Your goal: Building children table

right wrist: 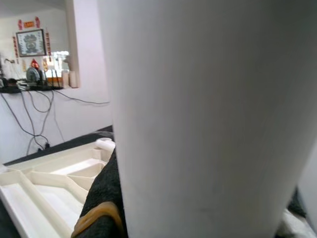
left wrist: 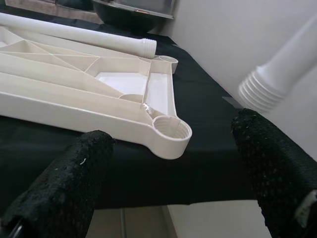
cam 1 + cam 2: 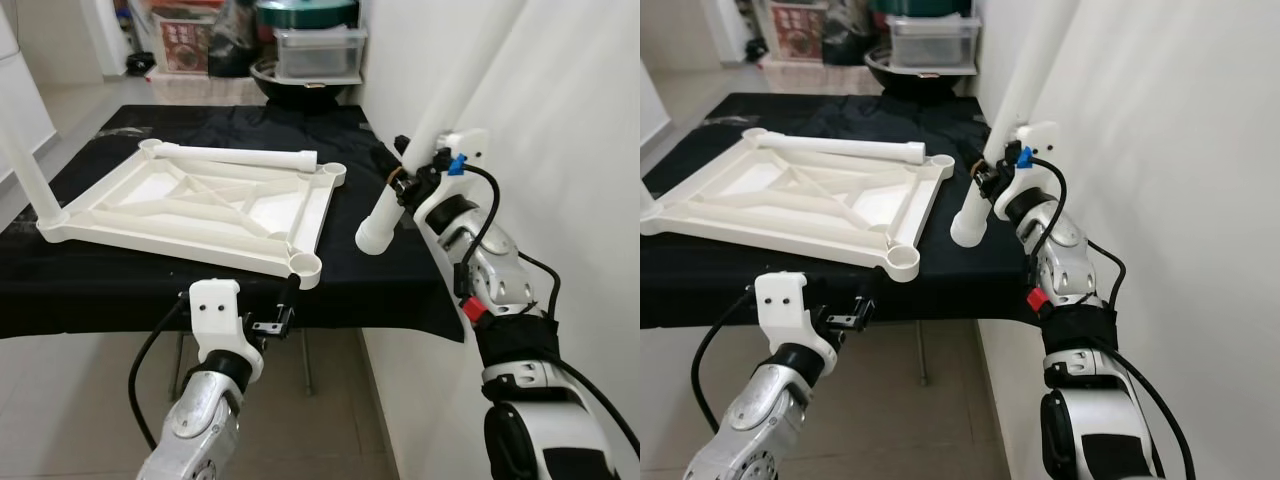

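While the upturned white plastic table frame (image 3: 200,205) lies flat on the black-draped tabletop (image 3: 90,280), three white tube legs can be counted. One leg (image 3: 240,156) lies loose along the frame's far edge. A second leg (image 3: 30,180) stands upright in the near left corner socket. The third leg (image 3: 440,110) is gripped by the right hand (image 3: 412,180), tilted, its ribbed end hanging just inside the tabletop's right edge, near the wall. The frame is ribbed with diagonal braces and has a round socket at each of its four corners; the near right socket (image 3: 304,266) is open. The right arm is bent up along the wall. The left hand (image 2: 168,198) is held low in front of the tabletop's near edge, its fingers spread wide, pointing at that near right socket and holding nothing.
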